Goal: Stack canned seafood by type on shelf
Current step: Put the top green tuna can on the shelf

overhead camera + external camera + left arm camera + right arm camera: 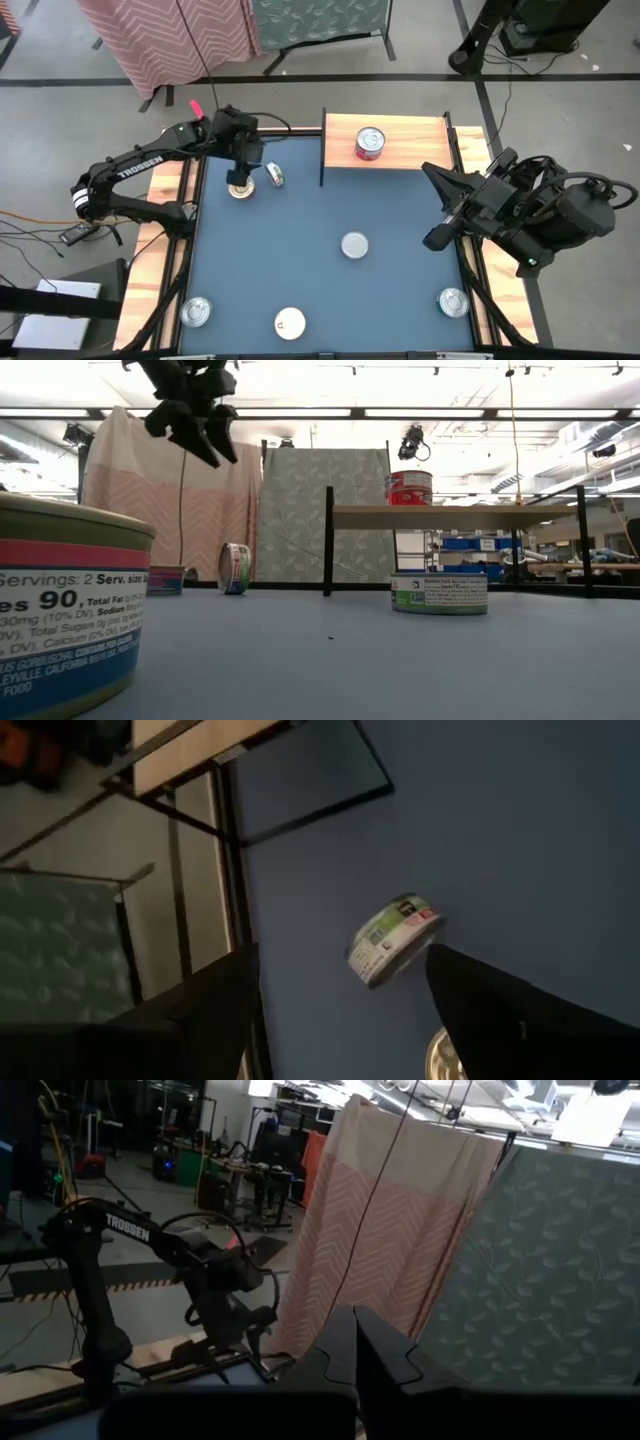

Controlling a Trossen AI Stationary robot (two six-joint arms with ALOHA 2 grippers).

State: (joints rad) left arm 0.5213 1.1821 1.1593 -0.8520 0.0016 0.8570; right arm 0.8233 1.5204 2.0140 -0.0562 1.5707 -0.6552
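I read the job as barely begun: two tins are up, the rest are loose on the blue counter (300, 210).

Nearest my edge, along the six o'clock side, three tins lie flat: a silver-lidded tin (196, 312) toward seven o'clock, a white-lidded tin (290, 322) at six, and another silver tin (453, 301) toward five. None of these has been touched by the sorting, as far as I can judge.

Closer to the middle, slightly toward three o'clock, sits a grey-lidded tin (354, 244) with a green-and-white side label, upright and alone.

Farther out, around ten to eleven o'clock, the left pincer (243, 166) hangs above the counter with its fingers spread wide and nothing between them. Below it lies a gold-lidded tin (239, 188), flat, and just beside that a tipped tin (275, 176) standing on its edge with a green label. I take one of these two to be the next pick; the one on edge looks the more awkward.

At three o'clock the right pincer (436, 238) waits over the counter's side rail, pinched shut and empty.

Farthest, at twelve to one o'clock, the shelf (400, 135) carries two red tins (370, 143), stacked upright on the plank. Only one stack exists yet, so six tins remain to be lifted and grouped.
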